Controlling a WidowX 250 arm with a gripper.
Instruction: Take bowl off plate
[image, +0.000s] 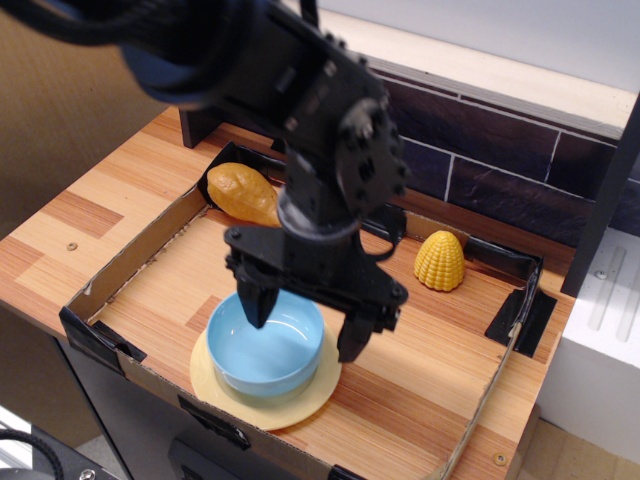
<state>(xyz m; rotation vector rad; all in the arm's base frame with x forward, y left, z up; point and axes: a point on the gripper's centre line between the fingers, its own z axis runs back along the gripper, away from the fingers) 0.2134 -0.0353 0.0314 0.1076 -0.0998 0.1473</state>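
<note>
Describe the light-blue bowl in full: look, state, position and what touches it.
The bowl is small, round, light blue, smooth and glossy like plastic, and looks empty. It sits upright on the pale-yellow plate, which shows as a wider ring around it, near the front edge of the cardboard tray. The gripper is open and straddles the bowl's right rim, one finger over the inside, the other outside. Actual contact cannot be told.

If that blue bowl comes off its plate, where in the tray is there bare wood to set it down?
Bare wood lies right of the plate, below the corn, and left of the bowl toward the cardboard wall. The back corner is crowded by the chicken leg.
</note>
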